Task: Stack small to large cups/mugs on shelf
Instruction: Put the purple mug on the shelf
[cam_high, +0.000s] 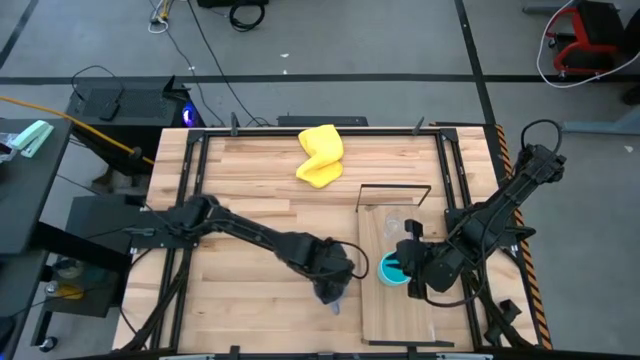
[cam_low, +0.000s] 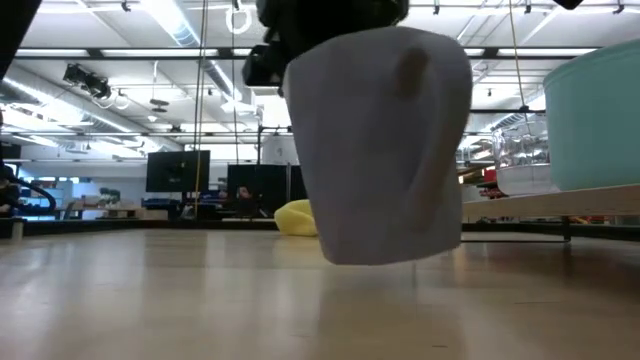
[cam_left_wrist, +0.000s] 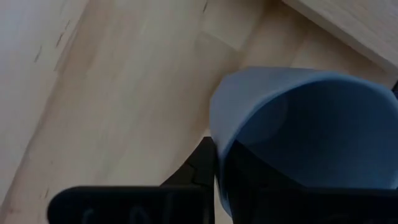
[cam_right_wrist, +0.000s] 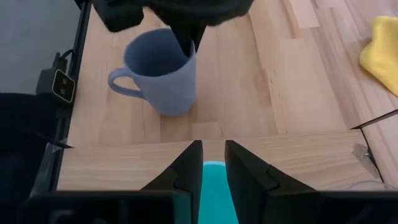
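Left gripper (cam_high: 335, 285): closed on the rim of the grey-blue mug (cam_right_wrist: 160, 71), one finger inside the wall and one outside. The mug hangs below the fingers. In the low view its base is clear of the tabletop (cam_low: 150, 300), slightly tilted, handle turned toward the camera. It is over the planks just beside the shelf's long edge.

Right gripper (cam_right_wrist: 212, 171): fingers parted by a narrow gap, hovering above the cyan mug (cam_high: 392, 268), which stands on the shelf board directly under them. The pads do not press the wall.

Beyond the right fingers, further along the board, the clear glass (cam_high: 393, 222) stands near the black wire frame (cam_high: 395, 187).

Farthest from both grippers, a yellow cloth (cam_high: 320, 155) lies crumpled on the tabletop, well apart from the shelf.
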